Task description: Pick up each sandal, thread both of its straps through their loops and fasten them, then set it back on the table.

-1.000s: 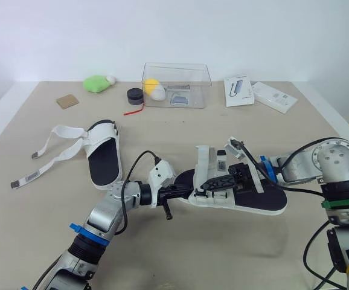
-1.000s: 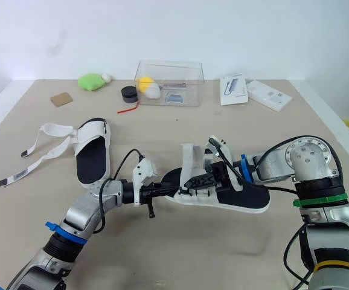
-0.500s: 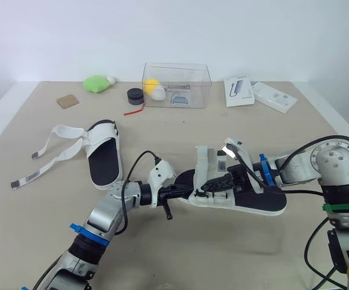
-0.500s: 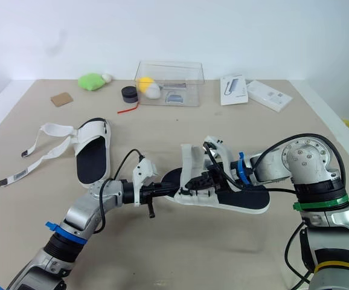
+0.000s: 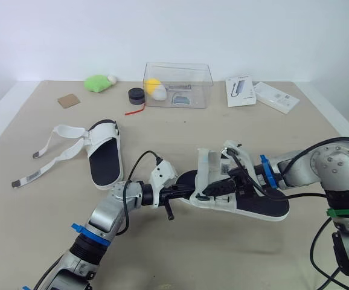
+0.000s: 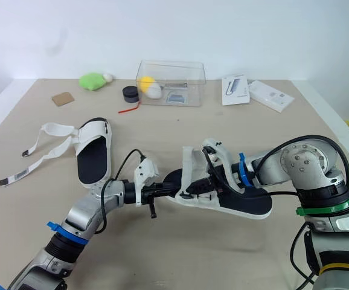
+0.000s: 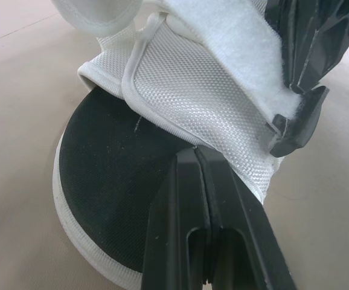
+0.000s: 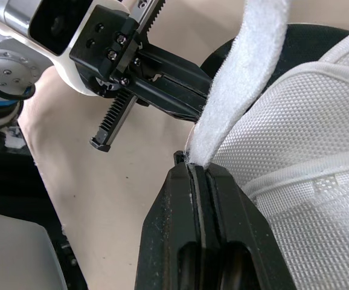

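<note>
A white sandal with a black sole point(image 5: 256, 204) is held between my two grippers just above the table's middle. My left gripper point(image 5: 183, 192) is shut on the edge of its white mesh upper point(image 7: 186, 96) at the toe end. My right gripper point(image 8: 194, 169) is shut on a white strap point(image 8: 247, 72), drawn down over the upper close to the left fingers point(image 8: 162, 66). The second sandal point(image 5: 104, 158) lies flat on the left of the table. Its two straps point(image 5: 48, 154) trail loose to its left.
At the back stand a clear plastic box point(image 5: 176, 84) with small items inside, a green soft object point(image 5: 96, 83), a black round item point(image 5: 136, 95), a cardboard piece point(image 5: 67, 101) and two white boxes point(image 5: 240, 90) point(image 5: 275, 96). The table's right edge is near my right arm.
My right gripper has turned and kept the strap end about where it was. The sandal's heel end has sunk slightly. The left arm has hardly moved.
</note>
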`<state>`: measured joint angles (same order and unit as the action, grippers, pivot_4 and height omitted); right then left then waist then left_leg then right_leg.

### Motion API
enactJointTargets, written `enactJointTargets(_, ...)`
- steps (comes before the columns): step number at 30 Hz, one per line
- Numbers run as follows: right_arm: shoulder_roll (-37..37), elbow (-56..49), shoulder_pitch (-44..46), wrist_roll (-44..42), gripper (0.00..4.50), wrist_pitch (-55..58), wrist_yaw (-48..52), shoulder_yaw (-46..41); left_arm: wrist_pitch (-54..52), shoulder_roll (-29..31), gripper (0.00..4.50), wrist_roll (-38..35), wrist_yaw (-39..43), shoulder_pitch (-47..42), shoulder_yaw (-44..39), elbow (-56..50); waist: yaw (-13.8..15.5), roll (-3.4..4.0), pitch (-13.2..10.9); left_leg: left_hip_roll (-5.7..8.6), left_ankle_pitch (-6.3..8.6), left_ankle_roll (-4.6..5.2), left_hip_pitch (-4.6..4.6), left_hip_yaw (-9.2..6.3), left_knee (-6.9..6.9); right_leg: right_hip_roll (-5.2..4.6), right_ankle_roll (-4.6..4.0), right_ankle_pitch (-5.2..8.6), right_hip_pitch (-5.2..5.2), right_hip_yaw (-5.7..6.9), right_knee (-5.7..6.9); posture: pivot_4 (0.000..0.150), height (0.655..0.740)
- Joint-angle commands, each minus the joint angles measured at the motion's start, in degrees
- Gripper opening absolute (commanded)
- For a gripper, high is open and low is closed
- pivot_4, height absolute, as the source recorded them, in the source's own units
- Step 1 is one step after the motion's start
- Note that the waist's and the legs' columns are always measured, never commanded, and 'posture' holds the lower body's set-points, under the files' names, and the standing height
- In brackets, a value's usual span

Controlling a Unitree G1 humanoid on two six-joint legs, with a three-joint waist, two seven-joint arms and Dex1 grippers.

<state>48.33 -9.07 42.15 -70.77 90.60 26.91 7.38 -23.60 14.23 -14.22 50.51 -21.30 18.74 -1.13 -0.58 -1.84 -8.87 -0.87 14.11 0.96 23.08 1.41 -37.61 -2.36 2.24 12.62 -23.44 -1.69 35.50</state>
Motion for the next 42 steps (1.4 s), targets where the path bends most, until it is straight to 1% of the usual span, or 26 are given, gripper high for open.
enactJointTargets(1, 0.3, -1.1, -0.8, 1.8, 0.37, 1.2, 2.4, 0.2, -1.9, 0.7, 0.0, 1.9, -1.3, 1.6, 1.2, 4.0, 0.0, 0.0, 0.0, 0.0, 0.0, 0.0, 0.0, 0.0, 0.0, 0.0, 0.0, 0.0, 0.0, 0.01, 0.0, 0.15, 0.74)
enactJointTargets(3, 0.0, -0.4, -0.3, 2.9, 0.94, 1.4, 3.3, -0.4, -1.9, 0.7, 0.0, 1.9, -1.3, 1.6, 1.2, 3.9, 0.0, 0.0, 0.0, 0.0, 0.0, 0.0, 0.0, -0.01, 0.0, 0.0, 0.0, 0.0, 0.0, 0.01, 0.0, 0.15, 0.74)
enactJointTargets(5, -0.4, 0.9, 0.6, 3.4, 1.63, 1.8, 3.9, -1.4, -1.9, 0.8, 0.0, 1.8, -1.3, 1.6, 1.2, 4.0, 0.0, 0.01, 0.0, 0.0, 0.0, 0.0, -0.01, -0.02, 0.0, 0.01, -0.01, 0.0, 0.0, 0.02, 0.0, 0.15, 0.74)
enactJointTargets(9, -2.0, 4.4, 3.6, 5.8, 3.58, 1.9, 3.3, -3.5, -1.7, 0.8, 0.0, 1.9, -1.2, 1.4, 1.1, 4.3, 0.0, 0.01, 0.0, 0.0, 0.0, 0.0, -0.01, -0.01, -0.03, 0.01, -0.01, -0.03, 0.0, 0.01, 0.0, 0.15, 0.74)
enactJointTargets(10, -2.7, 5.5, 4.5, 6.8, 3.77, 1.8, 2.7, -4.0, -1.5, 0.7, 0.0, 1.9, -1.2, 1.2, 1.1, 4.5, 0.0, 0.01, 0.0, 0.0, 0.0, 0.0, -0.01, -0.01, -0.04, 0.01, -0.01, -0.03, 0.0, 0.01, 0.0, 0.15, 0.74)
enactJointTargets(16, -7.5, 8.3, 6.6, 10.1, 3.77, 1.9, 0.2, -6.5, -1.1, 0.3, 0.0, 1.9, -1.2, 0.6, 1.2, 5.5, 0.0, 0.05, 0.0, -0.01, -0.06, 0.09, -0.01, 0.02, -0.14, 0.02, 0.05, -0.08, 0.0, 0.01, 0.0, 0.15, 0.74)
enactJointTargets(18, -9.3, 8.1, 6.5, 12.3, 3.26, 1.3, -1.2, -7.2, -1.0, 0.3, 0.0, 1.9, -1.3, 0.9, 1.1, 5.3, 0.0, 0.07, 0.0, -0.01, -0.06, 0.1, -0.01, 0.03, -0.14, 0.0, 0.04, -0.13, 0.0, 0.0, 0.01, 0.15, 0.74)
enactJointTargets(19, -10.1, 8.3, 6.5, 13.1, 3.09, 1.4, -1.6, -7.6, -1.0, 0.4, 0.0, 1.9, -1.4, 1.1, 1.1, 5.2, 0.0, 0.07, 0.0, -0.01, -0.06, 0.1, -0.01, 0.03, -0.14, 0.01, 0.06, -0.15, 0.0, 0.0, 0.01, 0.15, 0.74)
enactJointTargets(20, -10.6, 8.3, 6.4, 13.8, 2.67, 1.5, -1.8, -7.8, -1.0, 0.4, 0.0, 1.9, -1.4, 1.3, 1.2, 5.0, 0.0, 0.07, 0.0, -0.01, -0.07, 0.1, 0.0, 0.03, -0.15, 0.01, 0.03, -0.18, 0.0, 0.0, 0.01, 0.15, 0.74)
enactJointTargets(21, -10.6, 7.9, 6.2, 14.6, 2.15, 1.0, -1.7, -7.5, -1.0, 0.5, 0.0, 1.9, -1.5, 1.5, 1.1, 4.8, 0.0, 0.07, 0.0, -0.01, -0.07, 0.1, 0.0, 0.04, -0.16, 0.01, -0.07, -0.26, 0.0, -0.01, 0.01, 0.15, 0.74)
enactJointTargets(22, -10.9, 7.8, 6.2, 15.2, 1.75, 1.2, -1.5, -7.6, -1.1, 0.5, 0.0, 1.8, -1.6, 1.7, 1.1, 4.7, 0.0, 0.07, 0.0, -0.01, -0.07, 0.1, 0.0, 0.04, -0.16, 0.01, -0.11, -0.29, 0.0, -0.01, 0.01, 0.15, 0.74)
enactJointTargets(23, -10.9, 7.7, 6.2, 15.6, 1.2, 1.4, -1.2, -7.5, -1.2, 0.6, 0.0, 1.8, -1.6, 1.7, 1.1, 4.6, 0.0, 0.07, 0.0, -0.01, -0.07, 0.1, 0.01, 0.04, -0.16, 0.01, -0.13, -0.3, -0.01, -0.01, 0.01, 0.15, 0.74)
enactJointTargets(25, -10.5, 6.7, 5.9, 16.0, 0.33, 1.8, -0.2, -6.9, -1.2, 0.6, 0.0, 1.8, -1.7, 1.7, 1.0, 4.6, 0.0, 0.08, 0.0, -0.01, -0.06, 0.1, 0.01, 0.04, -0.16, 0.02, -0.14, -0.3, -0.01, -0.01, 0.02, 0.15, 0.74)
enactJointTargets(26, -10.3, 6.4, 5.8, 16.3, 0.06, 1.9, 0.2, -6.6, -1.2, 0.6, 0.0, 1.8, -1.7, 1.7, 0.9, 4.6, 0.0, 0.08, 0.0, -0.01, -0.06, 0.1, 0.01, 0.04, -0.16, 0.03, -0.15, -0.3, -0.01, -0.01, 0.01, 0.15, 0.74)
enactJointTargets(34, -7.1, -0.2, 2.1, 13.8, 0.06, 1.9, 3.6, -4.3, -1.4, 0.6, 0.0, 1.8, -1.8, 1.8, 0.9, 4.5, 0.0, 0.08, 0.0, -0.01, -0.06, 0.1, 0.02, 0.02, -0.15, 0.03, -0.12, -0.26, -0.01, -0.01, 0.02, 0.15, 0.74)
enactJointTargets(42, -6.4, -6.7, -1.5, 11.7, 0.06, 1.9, 4.5, -3.6, -1.3, 0.5, 0.0, 1.8, -1.6, 1.5, 0.9, 4.9, 0.0, 0.09, 0.0, -0.01, -0.06, 0.09, 0.03, -0.01, -0.14, 0.04, -0.12, -0.21, 0.0, 0.01, 0.02, 0.15, 0.74)
